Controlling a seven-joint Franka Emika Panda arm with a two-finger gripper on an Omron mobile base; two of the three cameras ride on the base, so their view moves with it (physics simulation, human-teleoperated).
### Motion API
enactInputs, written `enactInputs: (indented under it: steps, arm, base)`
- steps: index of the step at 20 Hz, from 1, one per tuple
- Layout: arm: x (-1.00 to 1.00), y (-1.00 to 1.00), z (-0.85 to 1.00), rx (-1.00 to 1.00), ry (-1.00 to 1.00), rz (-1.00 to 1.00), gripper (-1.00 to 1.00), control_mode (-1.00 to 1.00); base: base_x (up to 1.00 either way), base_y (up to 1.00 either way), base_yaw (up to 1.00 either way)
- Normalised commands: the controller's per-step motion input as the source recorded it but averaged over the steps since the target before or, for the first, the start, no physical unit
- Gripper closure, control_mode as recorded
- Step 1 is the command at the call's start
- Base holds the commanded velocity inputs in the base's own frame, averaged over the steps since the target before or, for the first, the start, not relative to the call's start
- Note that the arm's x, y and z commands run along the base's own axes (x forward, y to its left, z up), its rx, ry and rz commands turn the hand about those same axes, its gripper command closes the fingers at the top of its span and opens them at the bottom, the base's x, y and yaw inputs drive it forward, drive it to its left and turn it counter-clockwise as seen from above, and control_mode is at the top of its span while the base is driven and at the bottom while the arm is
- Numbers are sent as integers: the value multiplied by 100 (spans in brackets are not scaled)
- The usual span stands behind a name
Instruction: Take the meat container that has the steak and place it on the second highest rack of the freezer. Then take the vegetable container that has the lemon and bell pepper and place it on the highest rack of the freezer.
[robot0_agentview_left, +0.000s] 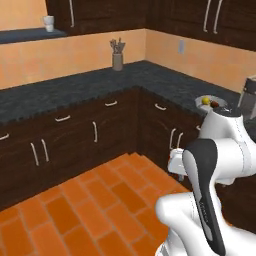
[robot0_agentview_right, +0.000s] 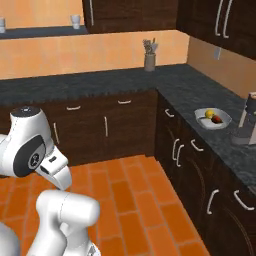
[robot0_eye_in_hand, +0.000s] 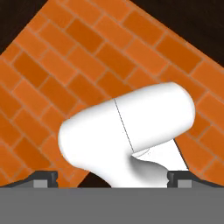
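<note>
One white-grey vegetable container (robot0_agentview_right: 213, 119) on counter (robot0_agentview_right: 200, 95), lemon (robot0_agentview_right: 209, 113), bell pepper (robot0_agentview_right: 217, 119) inside; tool (robot0_eye_in_hand: 112, 177) spread wide, empty.

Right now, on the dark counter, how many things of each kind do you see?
Vegetable container: 1
Lemon: 1
Bell pepper: 1
Utensil holder: 1
Grey appliance: 1
Total: 5

White rounded arm (robot0_agentview_left: 220, 150), dark joint panels
</note>
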Motion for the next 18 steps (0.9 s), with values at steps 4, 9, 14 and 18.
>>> enactInputs:
  steps: [4,9,14,18]
  arm:
    - [0,0,0,0,0,0,-100,100]
    - [0,0,0,0,0,0,-100,100]
    - [0,0,0,0,0,0,-100,100]
    - [0,0,0,0,0,0,-100,100]
  base:
    - [100,0,-51]
    - [100,0,-54]
    - [100,0,-56]
    - [99,3,-60]
